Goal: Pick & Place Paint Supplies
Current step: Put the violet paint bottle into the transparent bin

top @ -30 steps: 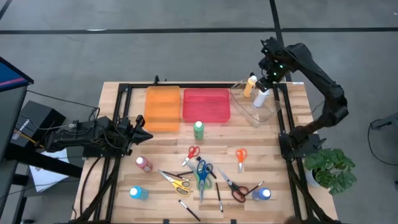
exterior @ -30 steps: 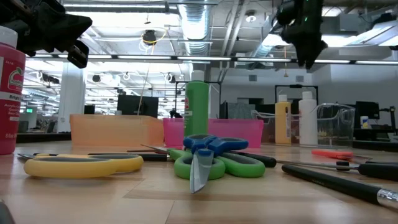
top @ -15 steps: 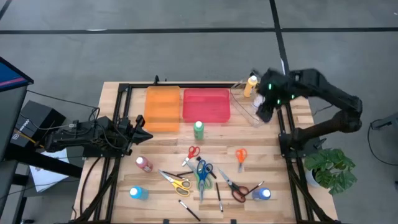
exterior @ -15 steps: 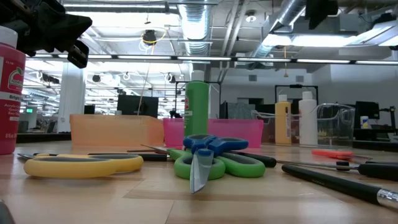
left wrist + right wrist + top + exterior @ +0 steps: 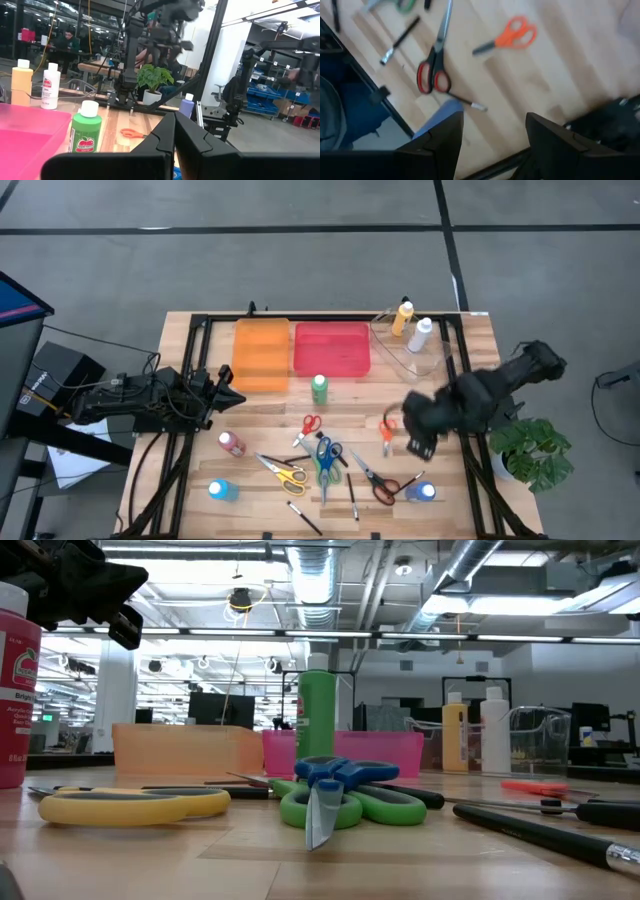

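My right gripper (image 5: 418, 438) hovers open, pointing down, high above the table's right part, near the orange scissors (image 5: 387, 430). Its wrist view shows the orange scissors (image 5: 507, 39), red-handled scissors (image 5: 434, 75) and a blue bottle (image 5: 440, 116) lying below, with nothing between the fingers. A yellow bottle (image 5: 403, 318) and a white bottle (image 5: 420, 335) stand in the clear bin (image 5: 432, 362). The green bottle (image 5: 319, 388), pink bottle (image 5: 232, 443), several scissors and brushes (image 5: 351, 496) rest on the wood. My left gripper (image 5: 228, 395) waits shut at the left.
An orange tray (image 5: 261, 352) and a pink tray (image 5: 332, 348) sit at the far middle, left of the clear bin. A black frame rail (image 5: 465, 470) runs along the table's right side. A potted plant (image 5: 530, 452) stands beyond the right edge.
My right gripper has swung from above the clear bin at the far right toward the near edge, along the table's right side, rolling as it went and staying open. It has left the low view. The bottles and scissors have stayed put.
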You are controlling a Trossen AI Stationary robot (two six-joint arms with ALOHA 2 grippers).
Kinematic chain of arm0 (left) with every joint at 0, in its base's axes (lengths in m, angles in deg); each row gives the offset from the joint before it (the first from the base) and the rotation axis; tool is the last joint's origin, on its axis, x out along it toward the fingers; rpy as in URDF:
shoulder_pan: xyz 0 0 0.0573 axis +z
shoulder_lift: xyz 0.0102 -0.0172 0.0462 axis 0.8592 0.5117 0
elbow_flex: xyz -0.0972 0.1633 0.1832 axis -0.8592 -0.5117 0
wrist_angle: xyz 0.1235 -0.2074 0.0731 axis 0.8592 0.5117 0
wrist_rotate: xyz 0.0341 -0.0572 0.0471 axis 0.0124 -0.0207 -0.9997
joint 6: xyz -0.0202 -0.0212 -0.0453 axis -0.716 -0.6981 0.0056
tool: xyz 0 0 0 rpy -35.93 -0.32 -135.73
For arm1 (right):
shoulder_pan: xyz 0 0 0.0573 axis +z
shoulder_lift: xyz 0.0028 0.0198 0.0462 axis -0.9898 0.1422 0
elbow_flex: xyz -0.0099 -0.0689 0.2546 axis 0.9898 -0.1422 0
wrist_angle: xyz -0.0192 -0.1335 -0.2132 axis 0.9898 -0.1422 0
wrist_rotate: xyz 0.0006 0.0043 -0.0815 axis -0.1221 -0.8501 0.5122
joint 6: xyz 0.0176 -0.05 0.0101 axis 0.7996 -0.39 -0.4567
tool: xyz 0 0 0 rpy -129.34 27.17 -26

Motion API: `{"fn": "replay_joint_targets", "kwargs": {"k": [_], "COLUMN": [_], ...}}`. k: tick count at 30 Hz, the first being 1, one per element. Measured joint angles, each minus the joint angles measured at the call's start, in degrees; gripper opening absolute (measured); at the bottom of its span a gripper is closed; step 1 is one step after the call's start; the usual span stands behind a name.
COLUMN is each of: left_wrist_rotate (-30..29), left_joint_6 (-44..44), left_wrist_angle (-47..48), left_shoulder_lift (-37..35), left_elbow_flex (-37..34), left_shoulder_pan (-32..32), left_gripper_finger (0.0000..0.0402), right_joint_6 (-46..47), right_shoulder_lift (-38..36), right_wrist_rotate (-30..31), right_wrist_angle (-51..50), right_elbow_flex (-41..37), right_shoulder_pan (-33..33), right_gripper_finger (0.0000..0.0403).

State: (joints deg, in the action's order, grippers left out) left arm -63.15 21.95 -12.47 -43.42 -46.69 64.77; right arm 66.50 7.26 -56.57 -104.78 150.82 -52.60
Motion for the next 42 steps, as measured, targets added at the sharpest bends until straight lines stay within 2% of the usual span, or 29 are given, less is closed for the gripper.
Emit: {"fn": "replay_joint_targets", "kwargs": {"k": [7,11,15,19,23,27,35,42], "left_wrist_rotate": [0.01,0.02,0.01,0.01,0.02,0.02,-0.01,0.01], "left_joint_6": [-0.01,-0.01,-0.02,-0.01,0.0,0.0,0.0,-0.01], "left_wrist_angle": [0.0,0.0,-0.01,0.0,0.0,-0.06,-0.14,-0.16], "left_shoulder_lift": [0.0,0.0,-0.01,0.0,0.0,0.0,-0.02,-0.01], "left_elbow_flex": [0.01,0.0,-0.01,-0.01,-0.01,-0.01,0.0,0.0], "left_shoulder_pan": [0.0,0.02,-0.01,0.01,0.0,0.0,0.01,0.0], "left_gripper_finger": [0.0001,0.0001,0.0001,0.0001,0.0001,0.0001,0.0001,0.0001], "right_joint_6": [14.26,22.32,27.53,29.98,30.7,30.74,30.77,30.46], "right_shoulder_lift": [5.06,5.66,5.35,5.52,7.24,9.08,12.93,13.0], "right_wrist_rotate": [-0.34,-1.31,1.9,4.88,4.68,1.93,-6.03,-5.95], "right_wrist_angle": [0.55,4.05,6.9,6.59,6.98,9.14,12.42,12.21], "right_elbow_flex": [0.0,0.0,0.02,0.04,0.04,0.06,0.04,0.02], "right_shoulder_pan": [12.46,16.97,19.66,20.95,20.58,20.47,20.09,20.14], "right_gripper_finger": [0.0213,0.0213,0.0213,0.0213,0.0213,0.0223,0.0286,0.0295]}}
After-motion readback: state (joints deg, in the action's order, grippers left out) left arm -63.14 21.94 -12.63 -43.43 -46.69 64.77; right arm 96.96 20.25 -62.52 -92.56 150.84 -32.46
